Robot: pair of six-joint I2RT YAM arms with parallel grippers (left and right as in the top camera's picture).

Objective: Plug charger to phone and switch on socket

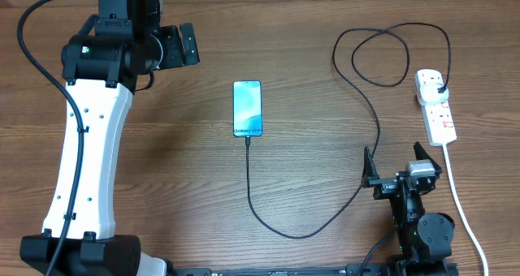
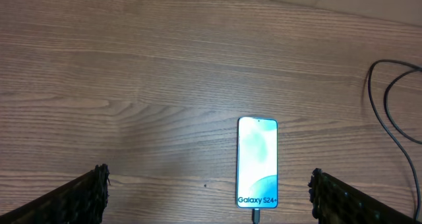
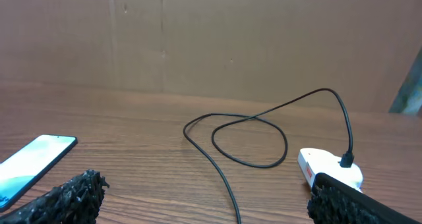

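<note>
Since thin black charger cable (image 1: 248,174) already meets bottom edge of slim blue-lit smartphone (image 1: 248,109), phone end looks plugged.
- Cable runs below phone, curves right, loops; black plug (image 1: 439,88) seated in white oblong power strip (image 1: 441,122), far right of phone.
- Whether strip is switched on: cannot tell.
- Left gripper (image 1: 191,45) up-left of phone, jaws wide, empty.
- Right gripper (image 1: 396,164) down-right of phone, near strip, jaws wide, empty; likely placed for switch press.
</note>
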